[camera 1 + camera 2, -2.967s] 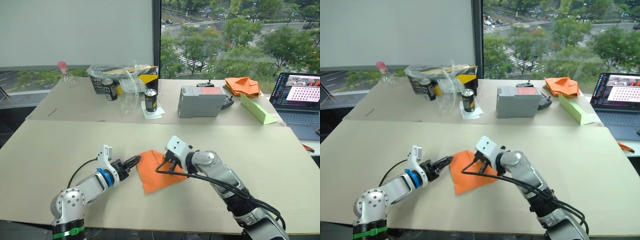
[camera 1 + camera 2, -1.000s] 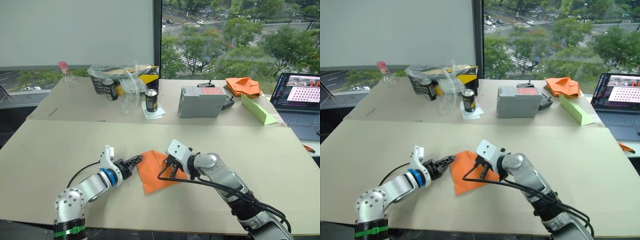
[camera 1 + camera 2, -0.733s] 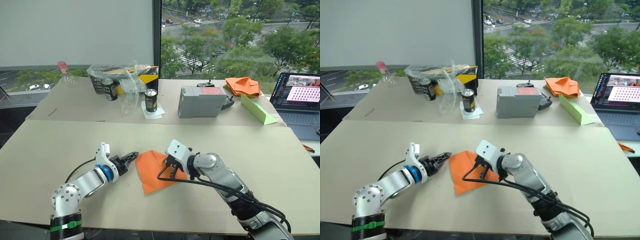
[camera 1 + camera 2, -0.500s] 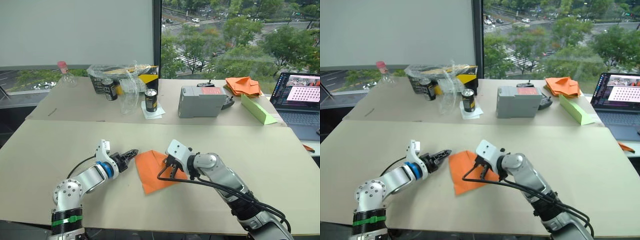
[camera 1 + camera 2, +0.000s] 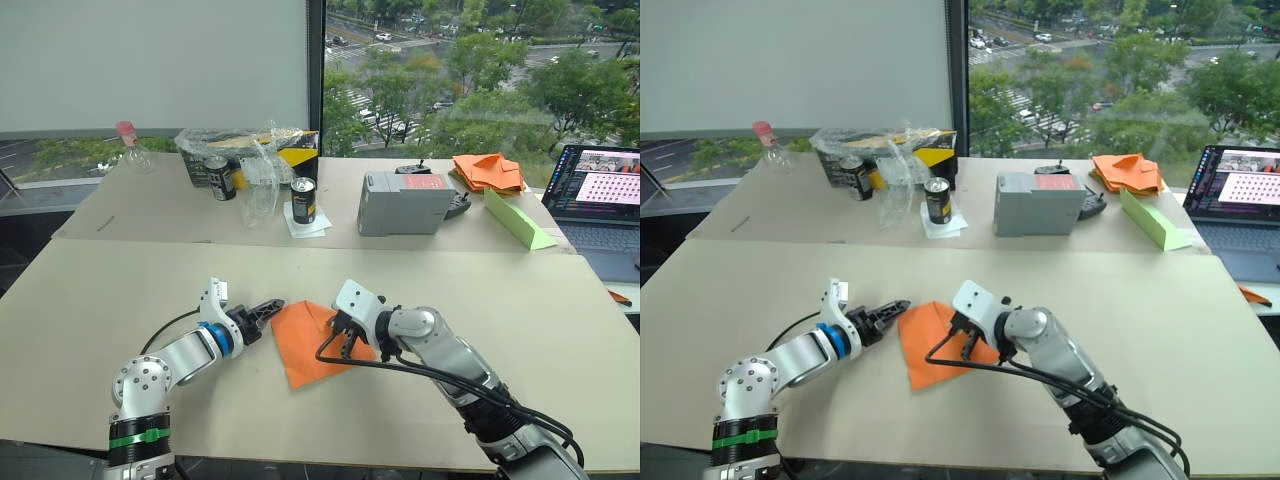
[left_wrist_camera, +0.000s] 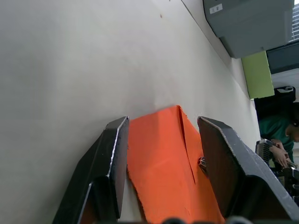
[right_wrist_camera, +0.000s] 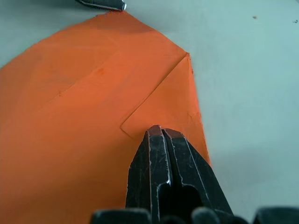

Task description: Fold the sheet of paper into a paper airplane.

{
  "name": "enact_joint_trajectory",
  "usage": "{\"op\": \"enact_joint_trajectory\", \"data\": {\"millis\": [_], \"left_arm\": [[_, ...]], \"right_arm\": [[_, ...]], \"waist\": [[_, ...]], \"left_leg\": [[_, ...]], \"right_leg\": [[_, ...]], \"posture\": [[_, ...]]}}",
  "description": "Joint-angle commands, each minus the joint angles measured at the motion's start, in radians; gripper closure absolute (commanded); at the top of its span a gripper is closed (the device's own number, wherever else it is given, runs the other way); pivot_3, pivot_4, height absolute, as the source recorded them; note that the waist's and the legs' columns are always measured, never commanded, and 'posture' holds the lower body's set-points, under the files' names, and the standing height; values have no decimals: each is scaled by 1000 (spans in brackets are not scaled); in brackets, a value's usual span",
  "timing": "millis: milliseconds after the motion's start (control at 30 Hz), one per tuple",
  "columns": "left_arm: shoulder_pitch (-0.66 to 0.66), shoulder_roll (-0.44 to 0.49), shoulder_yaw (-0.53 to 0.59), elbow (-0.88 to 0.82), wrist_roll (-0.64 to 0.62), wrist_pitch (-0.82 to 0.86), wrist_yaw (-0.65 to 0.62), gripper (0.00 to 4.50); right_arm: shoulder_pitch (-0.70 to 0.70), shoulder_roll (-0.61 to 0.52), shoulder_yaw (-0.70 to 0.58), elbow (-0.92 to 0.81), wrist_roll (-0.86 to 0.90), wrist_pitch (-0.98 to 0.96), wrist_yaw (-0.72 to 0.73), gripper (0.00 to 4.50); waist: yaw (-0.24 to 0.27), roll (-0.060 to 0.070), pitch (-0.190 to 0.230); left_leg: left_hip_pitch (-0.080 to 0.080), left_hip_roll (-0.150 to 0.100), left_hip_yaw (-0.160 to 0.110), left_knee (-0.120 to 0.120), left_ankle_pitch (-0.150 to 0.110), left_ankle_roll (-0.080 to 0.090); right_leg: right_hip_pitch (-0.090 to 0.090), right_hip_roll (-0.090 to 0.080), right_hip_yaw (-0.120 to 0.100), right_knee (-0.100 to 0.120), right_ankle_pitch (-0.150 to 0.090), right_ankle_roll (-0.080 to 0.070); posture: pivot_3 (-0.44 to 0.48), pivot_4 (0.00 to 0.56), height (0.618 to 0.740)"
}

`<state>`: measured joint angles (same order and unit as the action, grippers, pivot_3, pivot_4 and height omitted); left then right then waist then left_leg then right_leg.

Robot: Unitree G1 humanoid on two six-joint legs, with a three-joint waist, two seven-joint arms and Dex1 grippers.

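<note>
On the near worktop (image 5: 100, 300), the sheet of paper (image 5: 305, 345) lies partly folded. Right gripper (image 5: 340, 333), fingers pressed together, bears down on a folded flap, likely pinning the crease; left gripper (image 5: 268, 308), fingers spread, straddles the sheet's left corner, seemingly ready to pinch it for the next fold

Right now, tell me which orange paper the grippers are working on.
The sheet of paper lying flat on the near table, between both grippers; the heap of orange pieces sits on the far table, untouched.
</note>
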<state>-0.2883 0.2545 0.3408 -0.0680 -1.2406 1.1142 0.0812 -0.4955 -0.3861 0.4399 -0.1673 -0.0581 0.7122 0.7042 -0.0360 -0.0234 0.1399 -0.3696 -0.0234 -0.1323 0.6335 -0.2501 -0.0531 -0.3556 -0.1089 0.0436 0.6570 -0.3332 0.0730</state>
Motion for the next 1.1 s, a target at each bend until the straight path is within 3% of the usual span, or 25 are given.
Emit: {"op": "enact_joint_trajectory", "data": {"millis": [33,400,667,800,1100], "left_arm": [[2,-6,-3,-36,-34,20,9,2003],[7,3,47,-53,-72,8,55,2003],[97,31,83,-148,-235,23,130,2003],[157,67,65,-197,-334,13,173,2003],[235,147,3,-243,-469,-59,248,2003]], "right_arm": [[21,-9,21,20,-8,34,2,4500],[12,9,-6,11,14,32,-2,4500],[-18,17,-109,-58,115,66,28,4500],[-27,-5,-108,-62,121,58,33,4500],[1,-103,-51,-83,103,11,88,4500]], "waist": [[0,0,0],[-2,-1,1],[-3,-4,4],[-2,-5,4],[1,-4,4]], "left_leg": [[0,0,0,0,0,0],[0,0,0,0,0,0],[-6,0,0,-1,0,0],[-16,0,0,0,6,-11],[-19,-1,0,0,6,-9]], "right_leg": [[0,0,0,0,0,0],[0,0,0,0,0,0],[-8,0,1,0,0,0],[-19,-1,2,4,0,-1],[-22,-1,2,6,0,-1]], "posture": [[0,150,740],[0,150,740],[0,150,740],[0,150,740],[0,150,740]]}}
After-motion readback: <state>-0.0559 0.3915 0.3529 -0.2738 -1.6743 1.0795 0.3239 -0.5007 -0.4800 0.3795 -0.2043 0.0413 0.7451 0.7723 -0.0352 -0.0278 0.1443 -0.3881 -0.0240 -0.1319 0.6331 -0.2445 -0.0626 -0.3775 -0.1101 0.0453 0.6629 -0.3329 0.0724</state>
